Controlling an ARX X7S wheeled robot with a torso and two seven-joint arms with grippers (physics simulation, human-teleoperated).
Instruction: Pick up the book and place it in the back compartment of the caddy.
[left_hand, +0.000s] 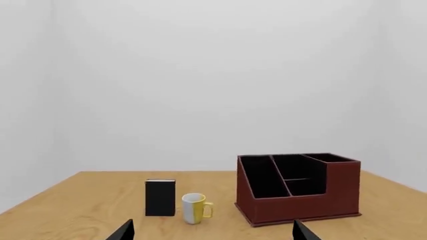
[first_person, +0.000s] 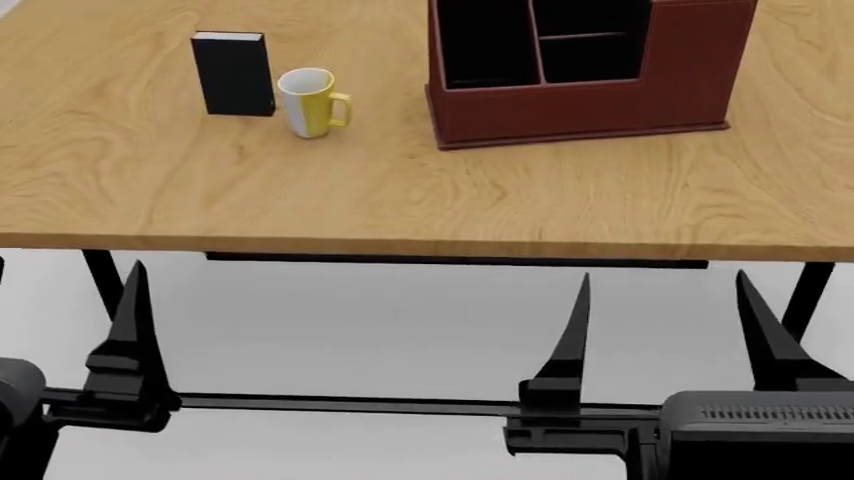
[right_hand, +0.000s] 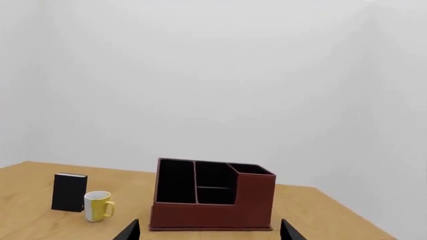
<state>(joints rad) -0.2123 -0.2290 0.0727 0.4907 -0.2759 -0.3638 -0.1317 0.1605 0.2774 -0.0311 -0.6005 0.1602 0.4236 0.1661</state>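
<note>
Pincers, left (first_person: 67, 330) and right (first_person: 667, 330), both released and empty short of the table (first_person: 400, 200); book (first_person: 232, 73) upright beside the mug (first_person: 310, 102), caddy (first_person: 587, 100) apart.

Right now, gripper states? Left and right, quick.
Left gripper: open, holding nothing, short of the wooden table.
Right gripper: open, empty, also short of the table.

A bare simulated test room: blank white walls (left_hand: 200, 75) fill the upper frame, and one plain wooden table (first_person: 400, 190) on black legs crosses the lower
</note>
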